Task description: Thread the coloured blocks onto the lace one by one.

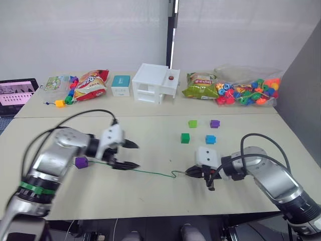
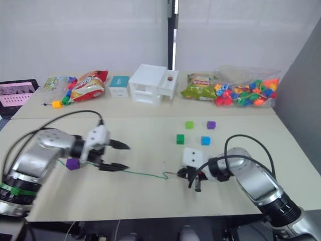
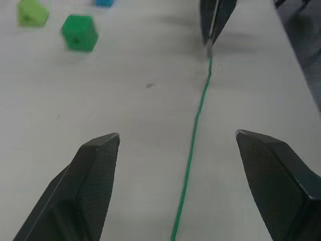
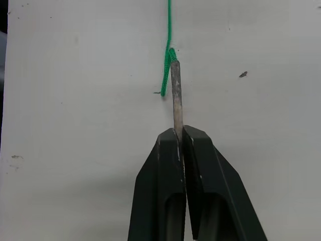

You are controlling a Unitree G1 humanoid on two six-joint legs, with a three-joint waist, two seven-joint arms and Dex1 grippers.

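The table (image 1: 150, 201) is pale and runs the full width of the scene. Along its far edge sit a white box (image 1: 154, 83), a clear bag of beads (image 1: 249, 90), a green snack bag (image 1: 200, 85), a red snack bag (image 1: 90, 84), a small teal box (image 1: 121, 85) and a yellow cube (image 1: 60, 103).

The left gripper (image 1: 128, 154) is over the near left part of the table, its two black fingers spread wide apart and holding nothing. In the left wrist view the lace (image 3: 193, 150) runs on the table between the open fingers without touching either.

The right gripper (image 1: 193, 172) is low over the near right part of the table, its fingers pressed together on the grey tip (image 4: 175, 93) of the lace. The tip sticks out past the fingertips, and the green cord doubles back in a small loop where it joins the tip.

The lace lies on the table from the right gripper leftward to beneath the left gripper, with a small kink near the right end.

One purple block (image 1: 81, 162) lies by the lace next to the left arm. The other four blocks are grouped behind the right gripper: light green (image 1: 192, 123) and purple (image 1: 214, 123) farther back, dark green (image 1: 185, 138) and blue (image 1: 210, 139) nearer. They stand apart from one another and from the lace.
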